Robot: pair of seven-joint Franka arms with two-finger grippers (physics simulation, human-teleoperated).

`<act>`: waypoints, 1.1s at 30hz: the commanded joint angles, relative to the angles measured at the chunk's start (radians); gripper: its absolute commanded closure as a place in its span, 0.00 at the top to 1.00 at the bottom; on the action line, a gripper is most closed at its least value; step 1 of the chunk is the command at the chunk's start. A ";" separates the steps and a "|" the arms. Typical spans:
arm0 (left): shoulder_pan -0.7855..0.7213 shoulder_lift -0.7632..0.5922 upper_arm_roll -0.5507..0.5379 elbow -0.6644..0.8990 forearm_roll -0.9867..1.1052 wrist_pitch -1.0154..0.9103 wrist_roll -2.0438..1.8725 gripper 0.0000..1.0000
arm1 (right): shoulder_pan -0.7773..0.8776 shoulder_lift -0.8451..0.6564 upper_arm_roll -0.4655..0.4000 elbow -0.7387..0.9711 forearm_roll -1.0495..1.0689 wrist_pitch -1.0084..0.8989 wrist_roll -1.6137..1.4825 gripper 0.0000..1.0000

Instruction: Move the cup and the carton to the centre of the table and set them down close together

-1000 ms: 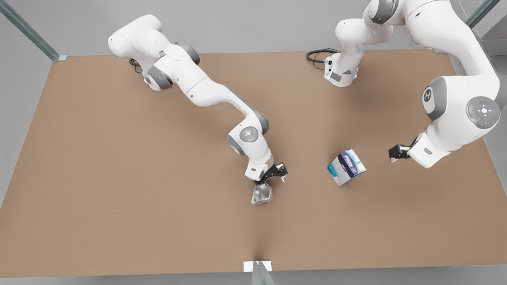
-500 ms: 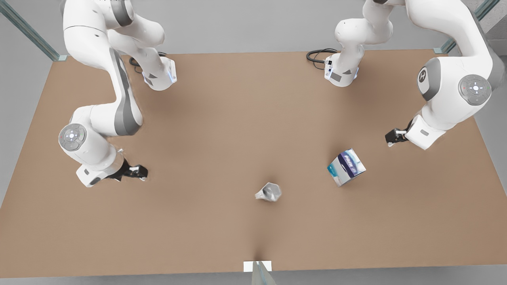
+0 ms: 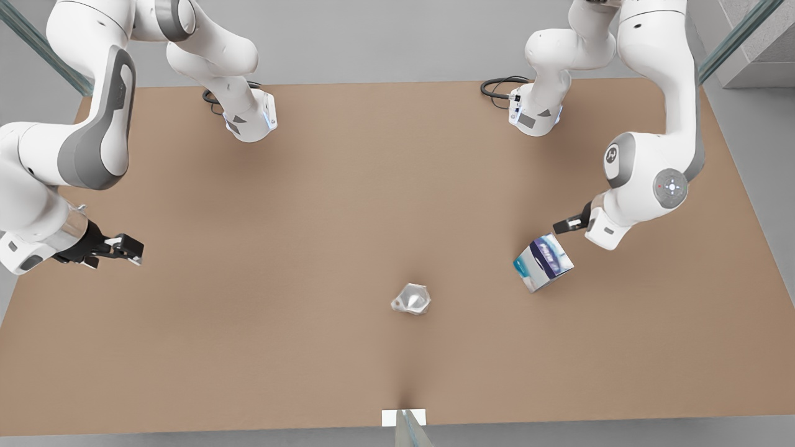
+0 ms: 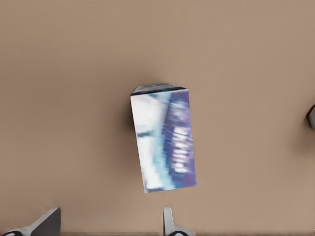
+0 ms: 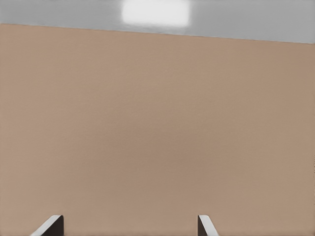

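- Cup point(image 3: 411, 299) on table point(image 3: 310, 205), free.
- Carton point(image 3: 543, 262) well apart from cup.
- Left gripper point(image 3: 566, 224) above carton, jaws spread, empty.
- Right gripper point(image 3: 127, 248) far from cup, jaws spread, empty.

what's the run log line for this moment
left gripper: open, above carton | right gripper: open, waiting at front view's left | cup: on table, centre, apart from carton

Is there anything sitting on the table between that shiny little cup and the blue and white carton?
Nothing. In the front view the cup and the carton have just bare brown table between them.
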State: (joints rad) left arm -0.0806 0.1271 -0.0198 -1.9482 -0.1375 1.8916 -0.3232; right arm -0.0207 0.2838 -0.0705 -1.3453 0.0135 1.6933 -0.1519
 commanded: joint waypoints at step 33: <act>-0.074 0.218 0.000 0.126 0.006 0.110 -0.208 0.62 | 0.011 0.026 0.005 0.021 -0.012 0.054 0.002 1.00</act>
State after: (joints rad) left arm -0.1661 0.3398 -0.0201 -1.8093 -0.1278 1.9803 -0.5470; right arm -0.0094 0.3099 -0.0659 -1.3238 0.0015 1.7472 -0.1503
